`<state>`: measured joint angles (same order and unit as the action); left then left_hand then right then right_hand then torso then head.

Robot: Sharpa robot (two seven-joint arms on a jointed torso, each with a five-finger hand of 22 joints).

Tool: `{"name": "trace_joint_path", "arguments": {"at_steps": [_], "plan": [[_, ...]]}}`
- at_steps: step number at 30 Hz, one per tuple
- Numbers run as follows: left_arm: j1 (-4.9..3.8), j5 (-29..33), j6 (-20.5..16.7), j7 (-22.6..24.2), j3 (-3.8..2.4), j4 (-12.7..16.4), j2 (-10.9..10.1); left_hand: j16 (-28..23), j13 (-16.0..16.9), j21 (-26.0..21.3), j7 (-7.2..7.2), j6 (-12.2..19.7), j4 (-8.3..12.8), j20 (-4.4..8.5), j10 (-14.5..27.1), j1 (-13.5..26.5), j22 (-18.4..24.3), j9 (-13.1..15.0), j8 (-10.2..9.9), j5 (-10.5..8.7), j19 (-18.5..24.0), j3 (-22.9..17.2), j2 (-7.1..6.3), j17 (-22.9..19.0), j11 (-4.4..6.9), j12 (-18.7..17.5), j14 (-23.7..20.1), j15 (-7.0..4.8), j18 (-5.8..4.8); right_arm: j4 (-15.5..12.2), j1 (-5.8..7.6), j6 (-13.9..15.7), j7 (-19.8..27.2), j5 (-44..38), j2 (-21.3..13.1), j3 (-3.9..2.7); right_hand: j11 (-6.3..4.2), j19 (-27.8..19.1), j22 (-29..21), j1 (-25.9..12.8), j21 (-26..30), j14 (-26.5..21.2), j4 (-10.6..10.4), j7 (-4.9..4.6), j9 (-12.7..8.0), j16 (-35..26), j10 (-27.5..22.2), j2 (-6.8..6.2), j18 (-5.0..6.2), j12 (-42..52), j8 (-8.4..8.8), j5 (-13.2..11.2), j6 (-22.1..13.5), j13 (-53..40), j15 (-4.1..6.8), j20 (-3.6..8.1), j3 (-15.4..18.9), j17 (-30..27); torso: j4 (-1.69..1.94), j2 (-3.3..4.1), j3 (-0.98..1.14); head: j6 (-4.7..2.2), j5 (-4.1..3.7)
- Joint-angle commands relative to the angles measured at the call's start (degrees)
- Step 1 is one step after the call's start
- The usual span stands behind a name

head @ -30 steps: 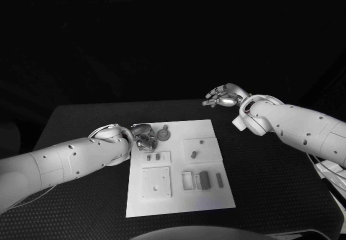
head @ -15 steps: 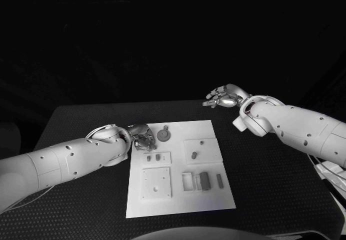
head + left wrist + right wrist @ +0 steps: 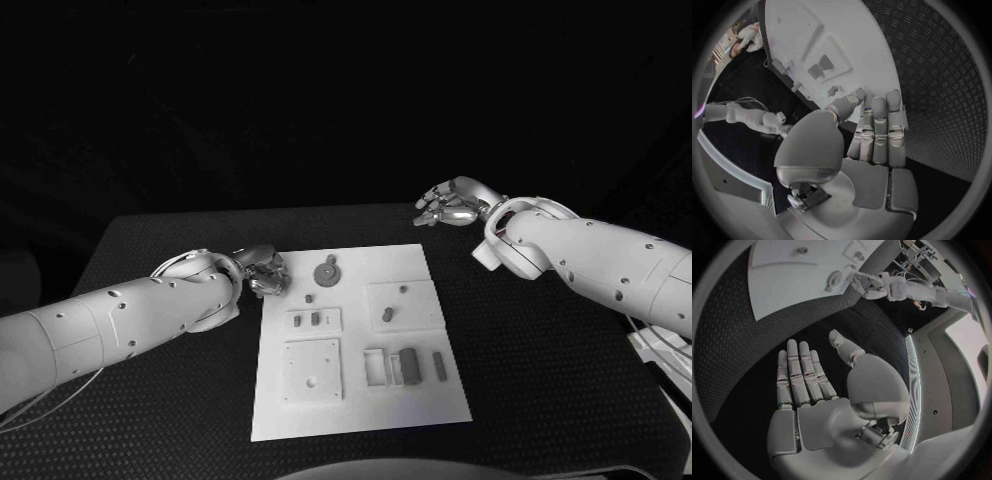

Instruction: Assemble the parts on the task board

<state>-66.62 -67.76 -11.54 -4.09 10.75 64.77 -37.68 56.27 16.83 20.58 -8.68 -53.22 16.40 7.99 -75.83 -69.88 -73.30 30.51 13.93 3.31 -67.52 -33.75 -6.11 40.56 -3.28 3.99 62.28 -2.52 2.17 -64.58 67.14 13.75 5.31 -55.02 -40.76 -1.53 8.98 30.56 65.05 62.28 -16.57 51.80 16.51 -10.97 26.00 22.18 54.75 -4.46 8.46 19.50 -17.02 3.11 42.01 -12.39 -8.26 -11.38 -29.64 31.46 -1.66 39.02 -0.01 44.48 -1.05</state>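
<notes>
The left hand (image 3: 261, 270) is empty with fingers apart, left of the task board (image 3: 361, 400) — it could bump the round part (image 3: 330, 271). The right hand (image 3: 454, 203), upper right, is empty too.

My left hand (image 3: 261, 270) has moved. A second ago it was over the far left corner of the white board (image 3: 361, 400), just beside the round part (image 3: 329, 271), with its fingers bent down over the board. Now it has pulled back off the board to the left and sits at the board's far left edge, over the black table (image 3: 159, 240). There is now a clear gap between it and the round part. Its fingers (image 3: 879, 130) are bent and side by side and hold nothing. My right hand (image 3: 453, 203) has slid a little to the right and a bit nearer to me.
</notes>
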Motion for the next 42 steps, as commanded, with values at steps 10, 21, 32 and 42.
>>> {"name": "trace_joint_path", "arguments": {"at_steps": [10,21,32,42], "plan": [[-3.19,35.3,-0.6,5.0,-0.83,2.9,-4.2,-5.6,-0.1,-5.2,-0.55,0.2,-0.3,-2.03,6.0,3.8,2.3,-0.1,1.0,-0.33,5.2,-0.2,0.19,-2.9,-2.52,-0.3,-5.2,2.41,0.35,-5.3,-0.55,-5.8,-1.5,-21.8,-4.2,2.94,-2.11,5.2,-0.1,2.2,-0.4,4.6,0.1,0.16,1.0,1.8,5.2,0.19,2.07,2.1,-2.41,-0.2,4.8,0.2,2.07,0.16,-2.2,1.8,-0.08,-0.03,0.02,-1.11,-1.31],[-4.41,46.4,-1.7,10.9,-0.92,7.8,-6.4,-9.9,-0.1,-8.9,-0.69,1.0,-0.3,-3.29,6.9,5.8,5.0,-0.2,1.6,-0.25,6.0,1.5,0.36,-5.5,-2.97,0.1,-5.5,3.5,0.52,-10.2,-2.71,-2.3,-4.1,-34.3,-5.0,5.78,-1.35,7.5,0.0,2.0,0.1,6.4,0.0,0.09,0.4,1.9,5.2,-0.89,2.86,-1.4,-1.51,-0.2,4.3,2.4,2.82,0.13,-2.7,2.9,-0.02,-0.05,-0.02,-1.3,-1.42],[-4.4,47.0,-2.4,11.0,-0.91,8.8,-6.2,-10.3,0.0,-9.3,-0.7,1.0,-0.4,-3.41,6.9,5.9,5.2,-0.2,1.7,-0.23,5.9,1.7,0.49,-5.6,-2.99,0.1,-5.5,3.61,0.48,-10.6,-4.29,0.7,-6.7,-39.1,-2.6,5.99,-1.62,9.3,0.3,2.2,0.2,7.9,0.1,0.3,0.3,2.1,6.7,-0.7,3.5,-2.7,-1.63,-0.2,5.0,3.3,3.52,0.18,-2.9,3.8,0.07,0.03,-0.09,-1.22,-1.24],[-4.4,47.8,-2.6,11.4,-0.91,9.1,-6.4,-10.7,0.0,-9.6,-0.75,1.2,-0.5,-3.51,7.2,6.2,5.5,-0.3,1.8,-0.23,5.9,1.9,0.38,-5.8,-3.1,0.0,-5.6,3.73,0.46,-8.9,-5.44,0.6,-7.7,-40.2,-0.5,6.22,-1.46,9.4,0.3,2.7,0.6,8.1,0.2,0.04,0.1,1.9,6.8,-0.52,3.59,-3.5,-1.33,-0.2,4.7,3.8,3.57,0.12,-3.0,4.0,-0.05,0.04,-0.1,-0.95,-0.82]]}}
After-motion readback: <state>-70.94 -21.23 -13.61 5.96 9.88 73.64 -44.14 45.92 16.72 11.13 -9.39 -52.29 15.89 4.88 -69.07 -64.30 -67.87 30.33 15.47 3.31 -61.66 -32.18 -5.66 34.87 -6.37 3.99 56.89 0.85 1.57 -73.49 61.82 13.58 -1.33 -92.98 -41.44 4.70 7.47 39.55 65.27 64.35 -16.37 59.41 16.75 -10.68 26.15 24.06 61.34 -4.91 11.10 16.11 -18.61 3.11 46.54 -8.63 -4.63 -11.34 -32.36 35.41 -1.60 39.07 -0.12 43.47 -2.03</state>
